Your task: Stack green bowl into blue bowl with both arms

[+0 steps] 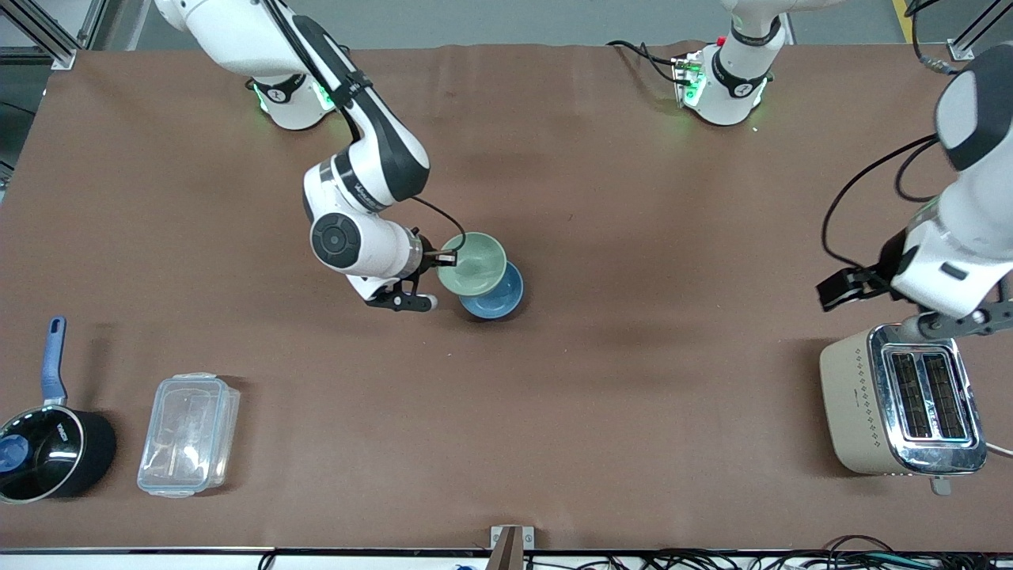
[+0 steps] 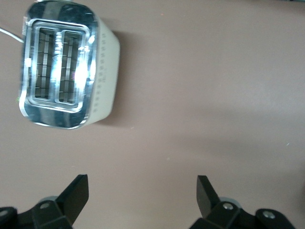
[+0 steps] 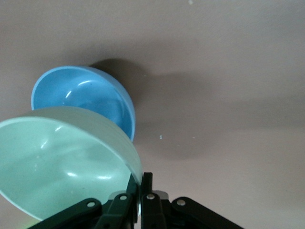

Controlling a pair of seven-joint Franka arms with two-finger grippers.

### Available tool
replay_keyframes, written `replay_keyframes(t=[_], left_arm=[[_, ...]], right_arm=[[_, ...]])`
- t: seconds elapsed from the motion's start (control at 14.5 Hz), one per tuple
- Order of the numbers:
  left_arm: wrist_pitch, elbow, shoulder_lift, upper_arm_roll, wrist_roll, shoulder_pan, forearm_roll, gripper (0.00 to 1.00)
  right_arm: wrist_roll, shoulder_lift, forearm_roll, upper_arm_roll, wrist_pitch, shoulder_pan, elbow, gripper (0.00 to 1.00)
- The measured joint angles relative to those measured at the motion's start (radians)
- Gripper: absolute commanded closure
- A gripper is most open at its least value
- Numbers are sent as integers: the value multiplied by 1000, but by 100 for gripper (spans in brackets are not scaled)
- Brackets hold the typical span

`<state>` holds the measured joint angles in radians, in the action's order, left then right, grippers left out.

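Right pincer is pinching the green bowl's rim, holding it partly over the blue bowl mid-counter; released off-centre, it could tip out. Left pincer is moving spread, high over the table near the toaster.

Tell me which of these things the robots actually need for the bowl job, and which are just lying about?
Needed: green bowl, pinched at its rim by the right claw and held over the blue bowl; left claw, open, moving high over the table by the toaster.

Lying about: toaster, saucepan, clear box.
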<state>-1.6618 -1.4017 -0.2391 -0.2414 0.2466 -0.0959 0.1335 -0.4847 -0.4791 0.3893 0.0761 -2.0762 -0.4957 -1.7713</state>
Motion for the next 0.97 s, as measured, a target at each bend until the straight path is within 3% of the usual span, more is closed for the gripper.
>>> replay_keyframes(t=[0.28, 0.76, 0.97], left_arm=[[103, 0, 62, -1, -84, -54, -5, 0], [140, -13, 116, 1, -115, -83, -55, 0], [147, -68, 173, 129, -118, 47, -76, 0]], right_arm=[[-1, -32, 28, -1, -2, -5, 0, 98], [-2, -43, 83, -1, -49, -27, 1, 96], [-6, -58, 87, -5, -97, -27, 1, 96]])
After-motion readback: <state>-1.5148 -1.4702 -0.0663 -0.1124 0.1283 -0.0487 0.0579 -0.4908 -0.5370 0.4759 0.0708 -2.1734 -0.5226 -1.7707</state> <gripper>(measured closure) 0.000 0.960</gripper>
